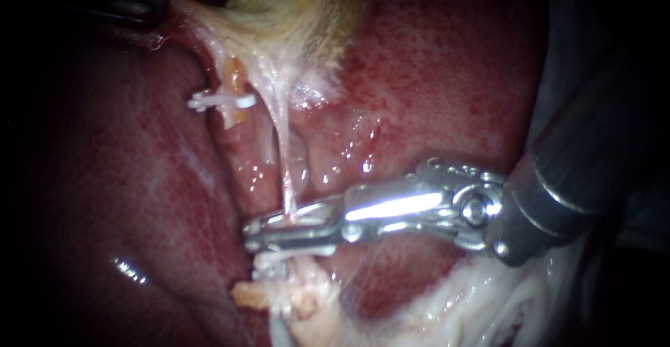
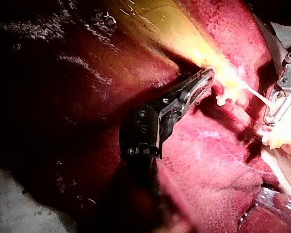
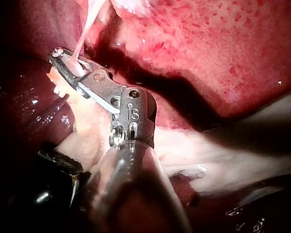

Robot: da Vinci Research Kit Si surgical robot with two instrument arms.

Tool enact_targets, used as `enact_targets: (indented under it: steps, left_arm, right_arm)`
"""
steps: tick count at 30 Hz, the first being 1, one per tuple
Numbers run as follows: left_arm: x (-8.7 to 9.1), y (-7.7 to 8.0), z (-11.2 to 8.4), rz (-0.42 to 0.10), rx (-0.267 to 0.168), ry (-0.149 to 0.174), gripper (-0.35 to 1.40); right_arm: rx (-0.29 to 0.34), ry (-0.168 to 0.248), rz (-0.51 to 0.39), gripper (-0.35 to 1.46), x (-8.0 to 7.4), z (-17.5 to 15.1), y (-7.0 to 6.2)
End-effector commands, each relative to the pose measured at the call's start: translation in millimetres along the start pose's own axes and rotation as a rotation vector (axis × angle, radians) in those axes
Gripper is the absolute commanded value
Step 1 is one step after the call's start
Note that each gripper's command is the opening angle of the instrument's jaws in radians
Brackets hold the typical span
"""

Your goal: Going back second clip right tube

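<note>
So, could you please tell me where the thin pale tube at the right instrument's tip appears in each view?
Endoscope view: the thin pale tube runs down the middle from the gallbladder to the right instrument.
Left wrist view: the tube stretches from ahead of the left instrument across to the right instrument.
Right wrist view: the tube leads away ahead from the right instrument's tip.
Shared landmark: the right instrument's tip.
</note>
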Motion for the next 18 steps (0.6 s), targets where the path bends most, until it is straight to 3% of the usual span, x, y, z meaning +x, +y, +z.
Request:
enact_targets:
  steps: [1,4,6,11,13,18]
  left_arm:
    - [0.0,0.0,0.0,0.000,0.001,0.000,-0.35]
    - [-0.1,0.0,0.2,0.000,0.002,0.000,-0.35]
    - [-0.1,0.0,0.3,0.000,0.002,0.001,-0.35]
    - [-0.1,0.0,0.3,0.000,0.002,0.001,-0.35]
    - [-0.1,0.0,0.3,0.000,0.002,0.001,-0.35]
    - [-0.1,0.0,0.3,0.000,0.002,0.001,-0.35]
  right_arm:
    - [0.001,-0.001,0.005,-0.12,-0.2,0.2,0.2]
    - [-0.026,0.016,-0.057,0.32,-0.3,1.0,0.8]
    - [-0.067,0.040,-0.082,0.46,-0.3,1.6,1.4]
    - [-0.123,0.063,-0.147,0.49,-0.5,1.6,2.8]
    - [-0.173,0.034,-0.185,0.49,-0.5,1.1,3.3]
    - [-0.226,-0.004,-0.243,0.49,-0.7,0.3,3.5]
